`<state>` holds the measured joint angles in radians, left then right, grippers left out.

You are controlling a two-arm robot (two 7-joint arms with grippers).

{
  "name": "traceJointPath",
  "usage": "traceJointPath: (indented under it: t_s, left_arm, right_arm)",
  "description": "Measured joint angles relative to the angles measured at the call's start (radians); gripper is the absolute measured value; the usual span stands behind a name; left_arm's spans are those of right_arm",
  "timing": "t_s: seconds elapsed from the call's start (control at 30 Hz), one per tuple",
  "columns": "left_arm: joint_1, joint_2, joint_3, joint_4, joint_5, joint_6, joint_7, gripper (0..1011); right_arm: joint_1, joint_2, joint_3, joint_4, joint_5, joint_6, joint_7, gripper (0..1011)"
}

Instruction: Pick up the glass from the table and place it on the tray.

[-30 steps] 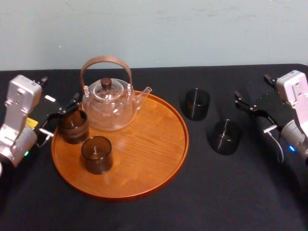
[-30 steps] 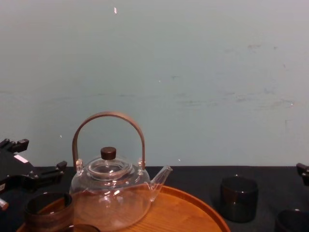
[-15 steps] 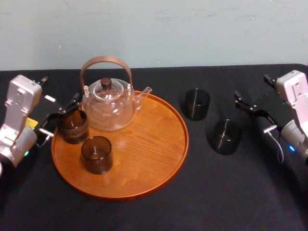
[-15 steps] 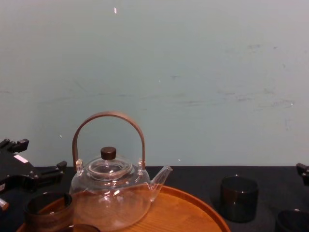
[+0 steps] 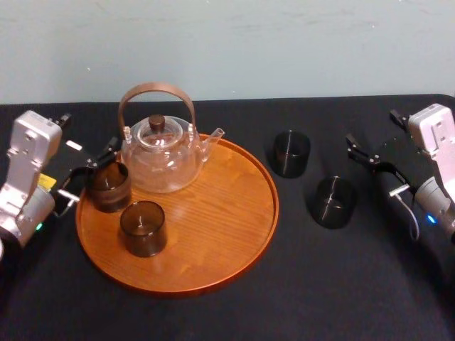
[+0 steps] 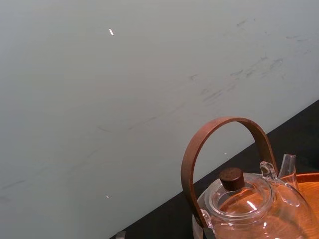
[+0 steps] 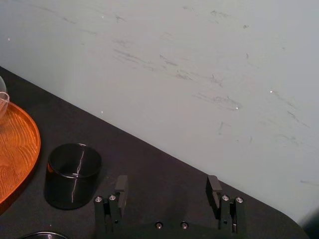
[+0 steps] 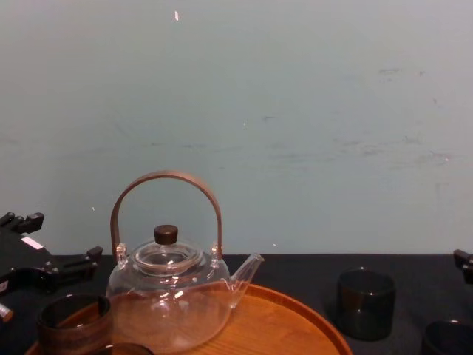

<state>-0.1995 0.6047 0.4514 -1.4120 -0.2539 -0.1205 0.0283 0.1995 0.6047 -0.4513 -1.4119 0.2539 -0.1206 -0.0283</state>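
Two dark glasses stand on the black table, one (image 5: pixel 291 153) farther back and one (image 5: pixel 333 201) nearer me. Both also appear in the chest view (image 8: pixel 366 303) (image 8: pixel 447 336). The round orange-brown tray (image 5: pixel 227 213) carries a glass teapot (image 5: pixel 160 153) and two more dark glasses (image 5: pixel 108 186) (image 5: pixel 142 227). My right gripper (image 5: pixel 371 129) hovers to the right of the table glasses, open and empty; its wrist view has the far glass (image 7: pixel 72 174) to the left of the spread fingers (image 7: pixel 121 184). My left gripper (image 5: pixel 91 170) is open at the tray's left rim, beside the rear tray glass.
A pale wall (image 5: pixel 227 42) closes the table's far edge. The teapot's brown arched handle (image 8: pixel 166 181) rises high over the tray's back left. Bare wood (image 5: pixel 213 234) covers the tray's right half. Black cloth (image 5: pixel 341 284) stretches in front of the table glasses.
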Motion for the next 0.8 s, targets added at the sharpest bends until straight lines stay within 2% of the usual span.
traceJointPath:
  t_s: [0.8]
  left_arm:
    - [0.0,0.0,0.0,0.0,0.0,0.0,0.0,1001]
  right_arm:
    - [0.0,-0.001,0.002,0.0,0.0,0.0,0.004,1002]
